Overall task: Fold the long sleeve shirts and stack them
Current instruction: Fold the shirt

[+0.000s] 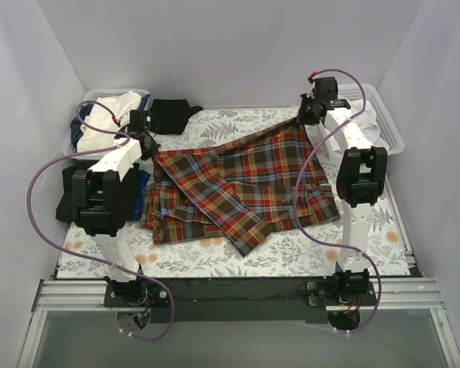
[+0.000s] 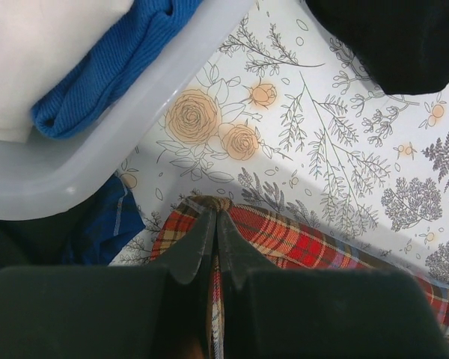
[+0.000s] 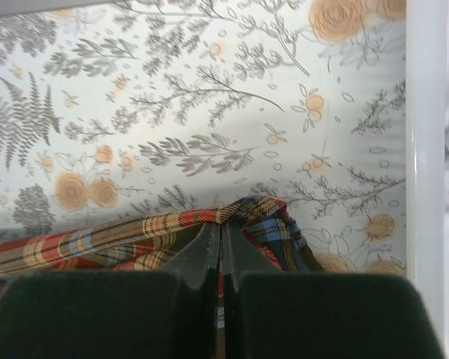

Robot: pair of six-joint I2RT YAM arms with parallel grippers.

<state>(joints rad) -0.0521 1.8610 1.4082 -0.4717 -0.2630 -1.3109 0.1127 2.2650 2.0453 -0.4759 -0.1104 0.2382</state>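
Red-orange tartan shirt [image 1: 238, 188] is lying spread out but rumpled across the middle of the flowery bench [image 1: 291, 253], with its front edge folded over on itself.

Left end effector [image 2: 215, 217] is clamped on the shirt's back-left corner. Its fingers are pressed together with the plaid edge pinched between them, right by the white basket [image 2: 82, 164] that has blue and white cloth in it.

Right end effector [image 3: 221, 228] is the same deal on the back-right corner. Its jaws are squeezed together with a little peak of plaid bunched up at the tips, close to the rim of the other basket [image 1: 383, 115].

Black shirt [image 1: 171, 115] is sitting in a lump at the back of the bench, just beside the left basket and apart from the plaid one.

Also a dark pile of cloth [image 1: 65, 195] at the bench's left edge, partly hidden by the left arm, so I can't really tell what it is.
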